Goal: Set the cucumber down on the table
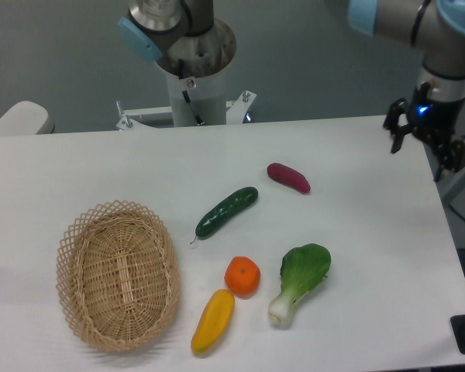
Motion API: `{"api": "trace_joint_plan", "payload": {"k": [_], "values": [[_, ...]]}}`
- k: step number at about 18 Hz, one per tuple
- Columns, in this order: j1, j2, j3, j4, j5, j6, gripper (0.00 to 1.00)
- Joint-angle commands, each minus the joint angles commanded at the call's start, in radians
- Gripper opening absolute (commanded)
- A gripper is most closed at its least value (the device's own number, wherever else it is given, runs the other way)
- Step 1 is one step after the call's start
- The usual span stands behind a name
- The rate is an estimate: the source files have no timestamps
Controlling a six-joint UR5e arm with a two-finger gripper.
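The cucumber [226, 211] lies flat on the table [101, 167], near the middle, slanting from upper right down to lower left, with its thin stem tip pointing toward the wicker basket [117, 275]. Nothing touches it. The basket sits well apart to the lower left, and no items can be seen inside it. Just below the cucumber is the orange [242, 276], and lower still the yellow vegetable [212, 320], close to the table's front edge. The bok choy [298, 282] lies to the right of the orange, white base toward the front. A dark red vegetable [288, 177] (perhaps a sweet potato, though it is too small to say for sure) rests up and to the right of the cucumber, apart from it.

The gripper [423, 152] hangs over the far right edge of the table, well away from the cucumber. Its two dark fingers stand spread with a clear gap between them, and nothing is held. The arm above it runs out of the top right corner, so most of it is cut off. The robot base [194, 74] stands behind the table, its top likewise cropped.
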Motion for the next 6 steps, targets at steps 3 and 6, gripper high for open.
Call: {"api": "trace_joint_plan", "payload": {"k": [3,6], "values": [[0.011,0.002,-0.006,0.0,0.0,0.034,1.0],[0.008,0.002,-0.009,0.002,-0.001,0.034,1.0]]}}
